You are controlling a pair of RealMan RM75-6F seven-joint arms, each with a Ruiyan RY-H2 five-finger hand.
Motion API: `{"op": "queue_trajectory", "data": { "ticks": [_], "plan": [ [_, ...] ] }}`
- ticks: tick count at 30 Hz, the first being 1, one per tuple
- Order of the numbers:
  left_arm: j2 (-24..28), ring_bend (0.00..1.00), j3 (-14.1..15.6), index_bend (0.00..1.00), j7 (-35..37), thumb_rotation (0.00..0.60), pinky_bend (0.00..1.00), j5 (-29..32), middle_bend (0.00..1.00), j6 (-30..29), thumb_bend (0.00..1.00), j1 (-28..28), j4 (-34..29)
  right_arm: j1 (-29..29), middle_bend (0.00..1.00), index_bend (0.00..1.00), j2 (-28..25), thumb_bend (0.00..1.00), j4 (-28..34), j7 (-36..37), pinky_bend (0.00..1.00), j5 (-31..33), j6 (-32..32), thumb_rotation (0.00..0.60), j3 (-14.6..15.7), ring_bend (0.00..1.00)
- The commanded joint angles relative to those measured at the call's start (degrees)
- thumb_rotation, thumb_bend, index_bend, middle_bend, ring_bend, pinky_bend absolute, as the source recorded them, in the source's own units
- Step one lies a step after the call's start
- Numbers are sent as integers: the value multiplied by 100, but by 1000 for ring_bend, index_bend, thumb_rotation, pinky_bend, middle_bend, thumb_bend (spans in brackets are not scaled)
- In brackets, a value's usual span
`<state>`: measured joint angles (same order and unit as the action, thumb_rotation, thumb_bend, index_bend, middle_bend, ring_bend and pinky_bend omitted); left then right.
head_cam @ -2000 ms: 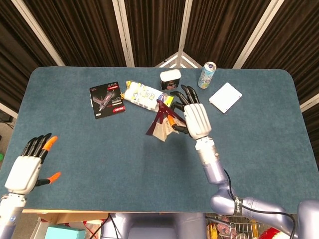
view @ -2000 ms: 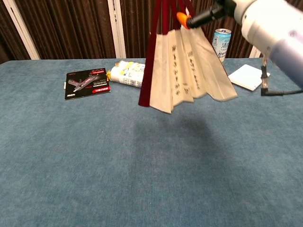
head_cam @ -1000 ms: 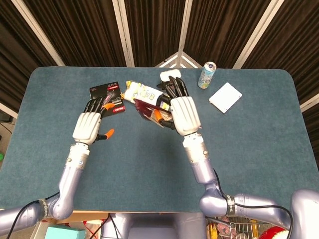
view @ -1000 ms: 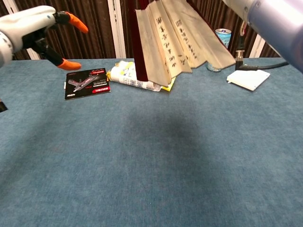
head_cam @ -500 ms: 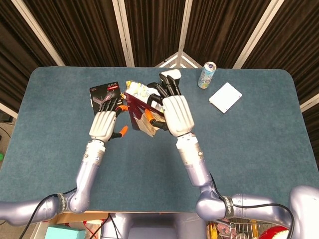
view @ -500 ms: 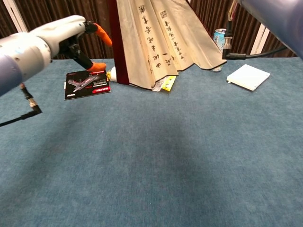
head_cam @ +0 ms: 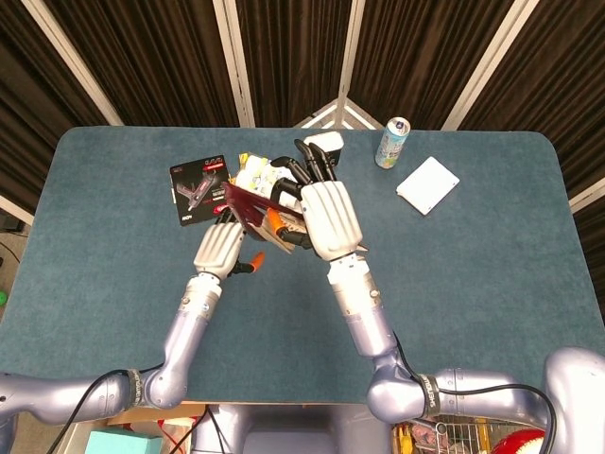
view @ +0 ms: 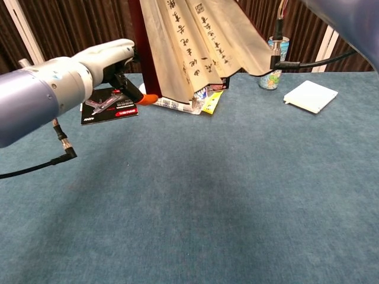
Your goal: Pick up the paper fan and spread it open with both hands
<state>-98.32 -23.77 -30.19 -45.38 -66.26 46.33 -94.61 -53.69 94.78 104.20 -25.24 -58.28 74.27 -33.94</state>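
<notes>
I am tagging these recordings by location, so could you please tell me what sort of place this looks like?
Probably a lab or studio set up for robot recording: a table covered in blue-green cloth, dark curtains hung between white posts behind it, and assorted test items such as a drink can and a paper fan.

On the blue table (head_cam: 492, 284) there is one paper fan (view: 195, 41), held up above the middle by two hands, the left hand (head_cam: 222, 251) and the right hand (head_cam: 326, 218). Behind the fan lies one yellow-and-white packet (head_cam: 257, 175). Left of that packet is one black card package (head_cam: 200, 189); right of it stands one small white box (head_cam: 326, 144). Further right of the packet are one drink can (head_cam: 391, 142) and one flat white pad (head_cam: 427, 184).
</notes>
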Motion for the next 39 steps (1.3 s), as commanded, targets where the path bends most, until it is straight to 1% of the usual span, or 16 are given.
{"op": "queue_trajectory", "data": {
  "ticks": [1,2,5,8,18,26,33,39],
  "plan": [
    [-103,0,21,565,59,600,0,-49,118,-96,588,40,68,-7,282,700,-27,589,24,12,0,6,17,600,25,52],
    [-125,0,29,592,71,600,0,-59,127,-115,610,46,80,-6,282,700,-35,589,32,16,0,10,20,600,34,52],
    [-170,0,55,633,105,600,0,-134,137,-201,641,51,92,13,282,702,-81,590,42,20,0,0,38,600,70,52],
    [-128,0,55,658,141,600,0,-197,141,-300,657,27,49,88,283,707,-197,589,28,62,0,-41,50,600,150,51],
    [342,0,52,670,177,600,0,-233,141,-425,674,-132,-196,470,285,714,-579,589,-32,371,0,-144,79,600,463,51],
    [826,0,96,668,237,600,0,-260,141,-490,675,-318,-423,732,292,730,-890,591,-137,617,0,-372,66,600,709,52],
    [1321,0,177,671,194,600,0,-371,141,-483,678,-444,-578,875,298,746,-1098,590,-240,750,0,-611,43,600,886,51],
    [1669,0,117,671,251,600,0,-410,141,-480,679,-502,-717,945,298,748,-1256,593,-389,826,0,-828,11,600,999,52]
  ]
}}
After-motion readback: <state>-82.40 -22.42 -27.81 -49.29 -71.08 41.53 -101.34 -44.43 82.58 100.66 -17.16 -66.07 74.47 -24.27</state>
